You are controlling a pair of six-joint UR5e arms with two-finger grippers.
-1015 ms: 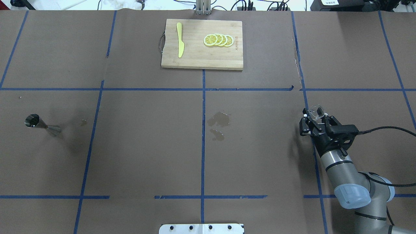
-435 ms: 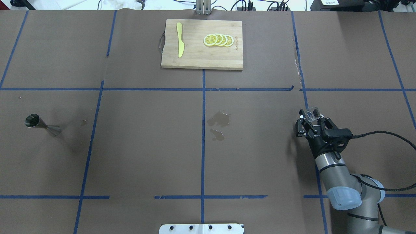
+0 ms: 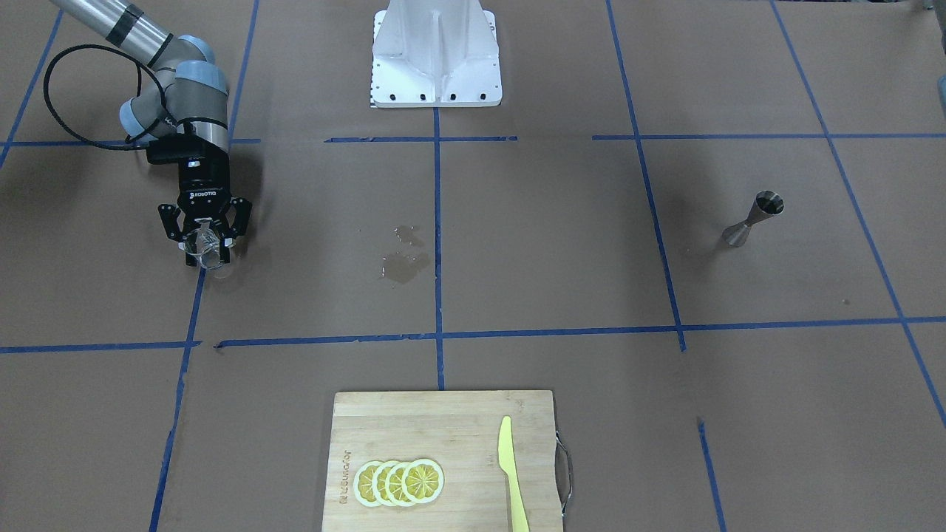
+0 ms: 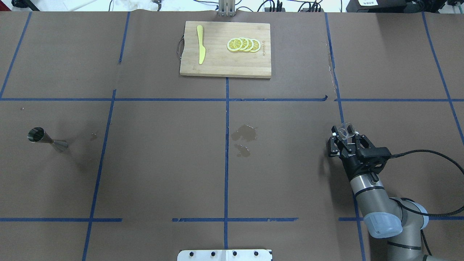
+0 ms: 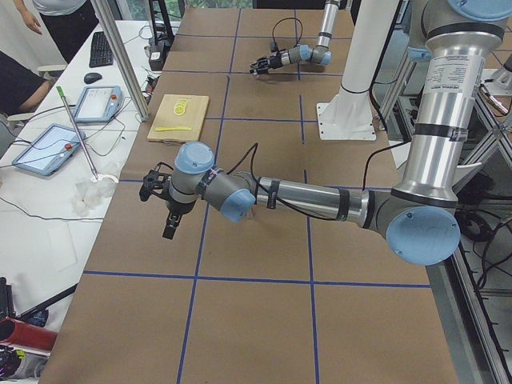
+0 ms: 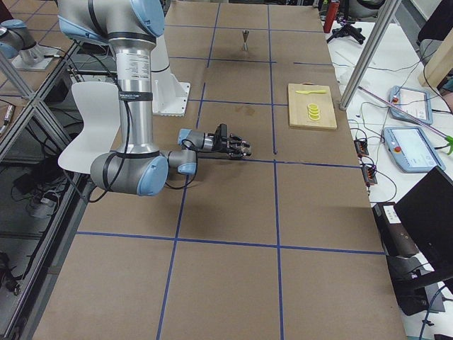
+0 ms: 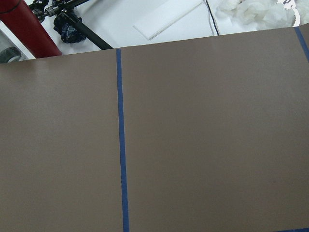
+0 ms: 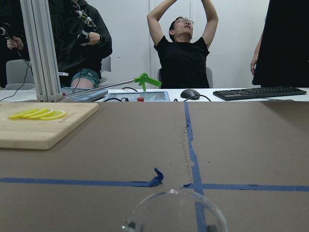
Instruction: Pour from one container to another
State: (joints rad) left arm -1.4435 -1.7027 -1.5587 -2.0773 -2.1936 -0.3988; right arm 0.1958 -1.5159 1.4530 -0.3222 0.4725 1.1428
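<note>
**Right arm gripping the pouring glass:** The robot's right gripper (image 4: 344, 135) is clamping both fingers on a small clear glass cup (image 4: 346, 129). It is holding the cup low over the brown-papered table (image 4: 163, 174) on the robot's right side, just beside a line of blue tape (image 4: 340, 108). Seen from across the table, the gripper is reaching out nearly level with the surface, with the cup sitting right at its fingertips. Whether the glass is touching the paper cannot be told. In the right wrist view, the cup's round rim is filling the bottom edge of the frame.

The steel jigger (image 4: 46, 137) is standing alone on the robot's left side of the table, open cone facing up, well apart from the cup. Two wet patches (image 4: 244, 133) are darkening the paper near the centre, between cup and jigger.

On the operators' side, a wooden cutting board (image 4: 224, 67) is carrying a fan of lemon slices (image 4: 243, 44) and a yellow knife (image 4: 200, 45).

The left gripper (image 5: 150, 185) is hanging out over the table's left end. It is showing only in the side view, and its fingers are open. Its wrist camera is looking down on paper and tape.

Beyond the table, a seated person (image 8: 183, 58) is stretching both arms overhead.
</note>
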